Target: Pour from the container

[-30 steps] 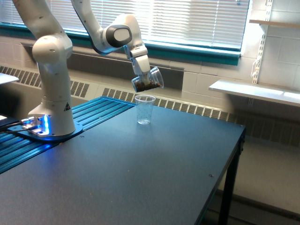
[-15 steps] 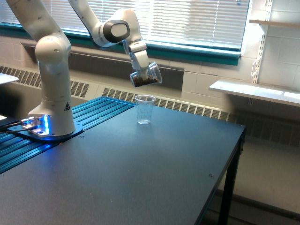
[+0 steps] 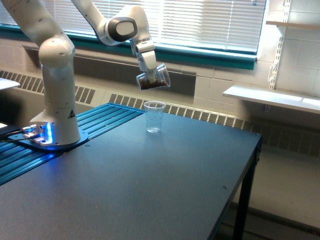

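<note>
White, rounded robot arm whose fingers pinch the container, a squat clear plastic cup holding dark matter, tilted mouth toward the exterior view's right, above a slimmer clear cup upright on the smooth dark bench.

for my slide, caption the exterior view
Panda arm holds a tilted container of dark contents above an upright clear cup on the table.

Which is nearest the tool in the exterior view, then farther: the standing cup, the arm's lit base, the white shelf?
From the tool, which holds the tilted cup:
1. Standing cup, just below it on the table.
2. Arm's lit base, at the exterior view's left, low.
3. White shelf, at the exterior view's right, by the wall.
</note>
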Available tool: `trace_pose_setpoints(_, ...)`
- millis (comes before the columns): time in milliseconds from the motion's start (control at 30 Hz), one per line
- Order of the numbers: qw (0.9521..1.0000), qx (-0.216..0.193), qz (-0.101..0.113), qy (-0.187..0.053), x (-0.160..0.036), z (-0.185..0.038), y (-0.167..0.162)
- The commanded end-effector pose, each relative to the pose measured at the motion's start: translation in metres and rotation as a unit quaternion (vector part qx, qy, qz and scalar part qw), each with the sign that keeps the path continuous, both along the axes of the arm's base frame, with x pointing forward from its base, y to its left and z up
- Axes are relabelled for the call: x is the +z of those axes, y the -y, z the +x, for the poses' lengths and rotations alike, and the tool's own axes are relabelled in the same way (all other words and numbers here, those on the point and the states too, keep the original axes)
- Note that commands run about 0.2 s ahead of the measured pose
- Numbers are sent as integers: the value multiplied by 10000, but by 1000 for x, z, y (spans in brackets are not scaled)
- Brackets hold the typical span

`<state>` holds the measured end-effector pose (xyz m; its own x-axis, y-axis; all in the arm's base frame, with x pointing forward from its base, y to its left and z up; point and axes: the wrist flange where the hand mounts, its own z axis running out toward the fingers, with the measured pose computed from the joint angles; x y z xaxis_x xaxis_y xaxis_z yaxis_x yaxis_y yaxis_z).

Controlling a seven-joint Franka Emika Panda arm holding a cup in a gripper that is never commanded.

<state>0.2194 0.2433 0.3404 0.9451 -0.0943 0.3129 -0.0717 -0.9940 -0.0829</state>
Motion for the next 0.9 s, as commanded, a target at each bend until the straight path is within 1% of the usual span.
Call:
trace_pose_setpoints(33, 9998, 72, -148, -140, -7, -9, 8)
trace_pose_setpoints(333, 9996, 35, -111, -274, -6, -20, 2)
trace_pose_setpoints(567, 9992, -82, -67, -390, -6, -27, -1)
trace_pose_setpoints(900, 9981, -313, -32, -534, -11, -27, 0)
